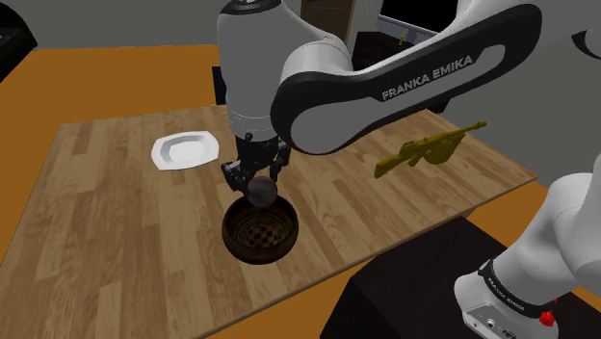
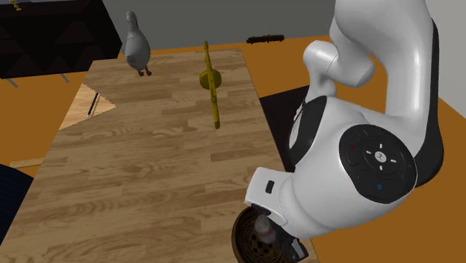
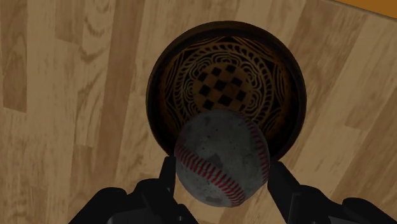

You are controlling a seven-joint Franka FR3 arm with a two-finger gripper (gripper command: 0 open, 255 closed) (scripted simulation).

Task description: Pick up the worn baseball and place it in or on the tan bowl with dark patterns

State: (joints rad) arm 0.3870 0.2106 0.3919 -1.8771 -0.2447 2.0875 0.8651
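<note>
A worn grey-white baseball with red stitching sits clasped between my two black fingers. My gripper is shut on it and hangs just above the near rim of a dark brown bowl with a tan patterned, chequered inside. In the shoulder view the gripper holds the baseball right over the bowl on the wooden table. The second exterior view has the bowl at the bottom edge, mostly hidden by my arm.
A white plate lies on the table beyond the bowl, toward the shoulder view's left. A yellow toy gun rests near the table's right edge. A grey bird figure stands at the far end. My stand is at the lower right.
</note>
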